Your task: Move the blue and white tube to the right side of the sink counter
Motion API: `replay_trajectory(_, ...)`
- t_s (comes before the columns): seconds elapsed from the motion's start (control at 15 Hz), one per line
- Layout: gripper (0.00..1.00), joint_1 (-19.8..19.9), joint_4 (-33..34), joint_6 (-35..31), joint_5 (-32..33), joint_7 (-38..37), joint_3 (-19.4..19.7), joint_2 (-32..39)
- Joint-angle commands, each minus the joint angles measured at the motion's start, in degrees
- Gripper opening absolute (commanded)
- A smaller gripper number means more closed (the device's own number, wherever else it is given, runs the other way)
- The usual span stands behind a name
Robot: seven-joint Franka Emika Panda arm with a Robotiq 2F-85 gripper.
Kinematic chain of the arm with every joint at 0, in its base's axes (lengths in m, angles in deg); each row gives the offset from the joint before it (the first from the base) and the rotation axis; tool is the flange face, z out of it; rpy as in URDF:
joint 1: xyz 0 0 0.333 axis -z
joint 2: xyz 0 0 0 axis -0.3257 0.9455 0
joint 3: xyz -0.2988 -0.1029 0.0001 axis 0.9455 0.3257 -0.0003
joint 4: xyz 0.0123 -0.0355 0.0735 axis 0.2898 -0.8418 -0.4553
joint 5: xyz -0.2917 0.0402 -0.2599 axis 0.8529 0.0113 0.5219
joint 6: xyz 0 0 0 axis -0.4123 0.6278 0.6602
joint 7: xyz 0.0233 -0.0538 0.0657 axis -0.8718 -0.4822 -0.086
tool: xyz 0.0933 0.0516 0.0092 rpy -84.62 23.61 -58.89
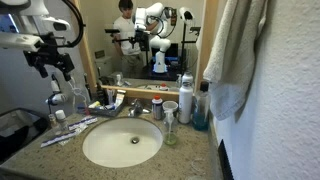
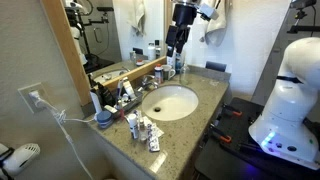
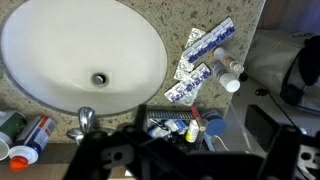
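Gripper (image 2: 176,48) held high above sink counter (image 2: 182,136), near mirror (image 2: 105,35); jaws fully open. Small items (image 2: 143,129) clustered on counter beside basin (image 2: 172,101).

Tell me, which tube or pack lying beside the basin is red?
None of them; the packs across the basin are blue and white.

1. Large wall mirror in a light wooden frame (image 1: 150,30), glass clean.
2. White rough-textured wall (image 1: 285,100); pale grey cloth towel (image 1: 232,50) hangs against it.
3. White wall socket (image 2: 33,97), white cord plugged in.
4. Dark floor (image 2: 225,150); lighting even.
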Motion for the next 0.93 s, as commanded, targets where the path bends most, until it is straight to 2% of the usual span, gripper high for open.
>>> replay_trajectory(0.0,1.0,0.1,0.1,0.2,-0.1,0.0,-0.1,0.0)
replay_trajectory(0.27,1.0,0.0,0.5,-0.4,-0.5,1.0,0.4,1.2)
replay_trajectory(0.47,1.0,0.8,2.6,-6.0,1.2,4.5,1.2,8.9)
replay_trajectory(0.67,1.0,1.2,5.5,-16.6,2.4,10.8,3.0,19.6)
replay_trajectory(0.87,1.0,0.6,11.2,-27.2,-0.7,17.2,5.2,30.7)
